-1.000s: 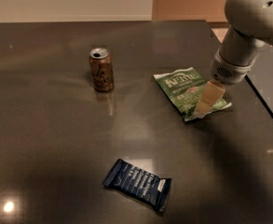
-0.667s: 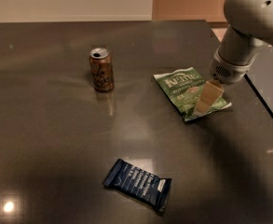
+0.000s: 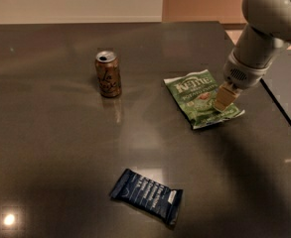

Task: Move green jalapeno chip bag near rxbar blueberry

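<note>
The green jalapeno chip bag (image 3: 198, 97) lies flat on the dark table, right of centre, with white "Kettle" lettering on top. My gripper (image 3: 224, 99) hangs from the white arm at the upper right and sits over the bag's right edge, its tan tips down at the bag. The rxbar blueberry (image 3: 147, 195) is a dark navy bar with white text lines, lying flat near the front of the table, well below and left of the bag.
A brown-gold drink can (image 3: 108, 74) stands upright left of the bag. The table's right edge (image 3: 284, 114) runs diagonally just past the gripper. A bright light reflection (image 3: 8, 219) shows at the front left.
</note>
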Tool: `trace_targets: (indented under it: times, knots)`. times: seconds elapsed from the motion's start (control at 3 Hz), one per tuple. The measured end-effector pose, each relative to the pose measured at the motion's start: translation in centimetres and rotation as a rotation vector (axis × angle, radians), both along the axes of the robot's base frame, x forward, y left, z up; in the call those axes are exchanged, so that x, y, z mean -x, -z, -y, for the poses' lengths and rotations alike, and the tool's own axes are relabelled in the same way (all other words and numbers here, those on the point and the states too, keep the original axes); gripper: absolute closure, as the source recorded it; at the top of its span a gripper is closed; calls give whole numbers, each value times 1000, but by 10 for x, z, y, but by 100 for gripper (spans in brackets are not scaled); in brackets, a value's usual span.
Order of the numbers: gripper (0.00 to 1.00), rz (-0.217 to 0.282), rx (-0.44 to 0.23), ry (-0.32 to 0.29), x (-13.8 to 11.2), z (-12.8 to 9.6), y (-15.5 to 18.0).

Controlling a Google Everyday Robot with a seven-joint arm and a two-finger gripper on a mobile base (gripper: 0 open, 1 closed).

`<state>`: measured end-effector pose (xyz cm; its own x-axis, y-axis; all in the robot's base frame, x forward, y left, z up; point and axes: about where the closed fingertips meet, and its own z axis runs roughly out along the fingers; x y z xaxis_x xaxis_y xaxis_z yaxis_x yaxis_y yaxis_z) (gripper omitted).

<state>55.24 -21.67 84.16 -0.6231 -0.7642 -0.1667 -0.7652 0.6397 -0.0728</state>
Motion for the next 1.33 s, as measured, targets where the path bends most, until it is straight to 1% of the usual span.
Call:
trace_targets:
  times: [0.33,0.67,1.0,1.33]
  knots:
    - [83,3,-19,-14,7,-6,-6]
    - [100,15,-45,-27,21,-11,-19]
    - [100,17,-82,-47,41,-22,-31]
    - [100,0,-152,-80,71,-42,-47]
